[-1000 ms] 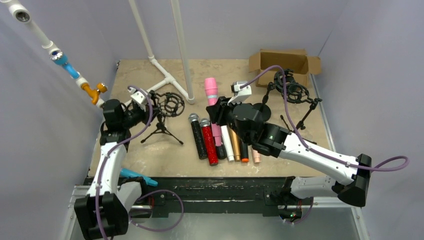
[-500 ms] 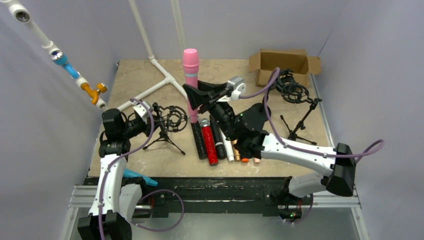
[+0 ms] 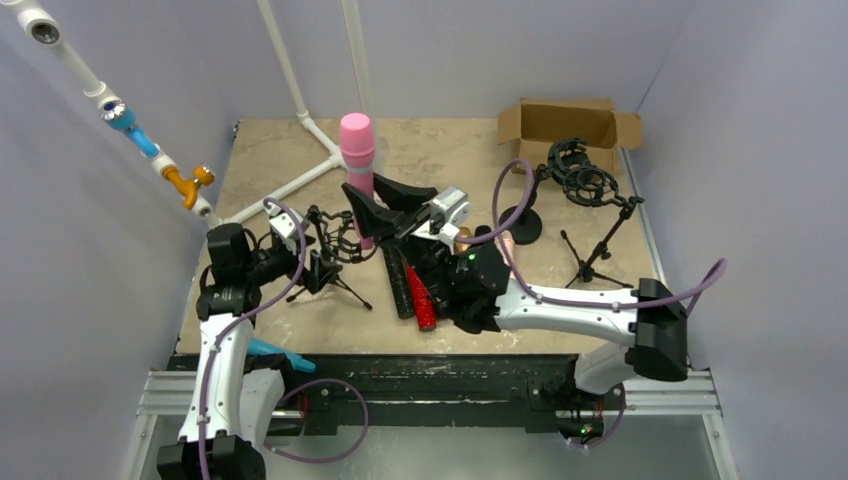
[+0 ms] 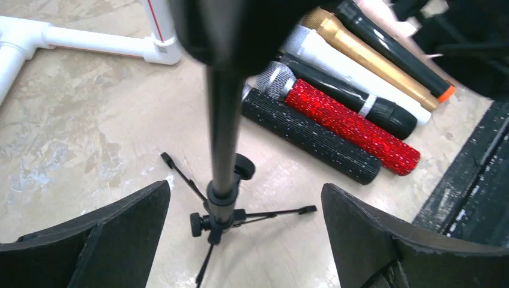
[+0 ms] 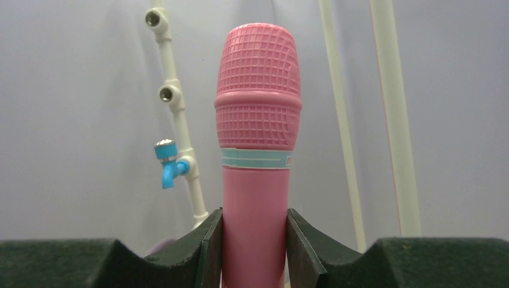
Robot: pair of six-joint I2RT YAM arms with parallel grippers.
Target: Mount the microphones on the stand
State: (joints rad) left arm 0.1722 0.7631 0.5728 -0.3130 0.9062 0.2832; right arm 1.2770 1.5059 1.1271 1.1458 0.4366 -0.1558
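A pink microphone (image 3: 356, 140) (image 5: 258, 120) stands upright in the air, my right gripper (image 3: 366, 206) (image 5: 254, 231) shut on its handle. Its lower end hangs just right of the shock mount of a small black tripod stand (image 3: 330, 268). My left gripper (image 3: 312, 250) (image 4: 246, 187) is open, its jaws wide on either side of the stand's pole (image 4: 223, 120) without touching it. Several more microphones lie in a row on the table, among them a red glitter one (image 3: 420, 295) (image 4: 351, 123), a black textured one (image 4: 312, 135), a white one (image 4: 360, 75) and a gold one (image 4: 366, 57).
A second shock-mount stand (image 3: 585, 180) and an open tripod (image 3: 590, 262) stand at the right. An open cardboard box (image 3: 565, 122) sits at the back right. White PVC pipes (image 3: 300, 178) cross the back left, and a pipe with a blue valve (image 3: 130, 125) runs along the left wall.
My left gripper has opened around the stand's pole. My right arm lifted the pink microphone out of the row, turned it upright and carried it left to the stand.
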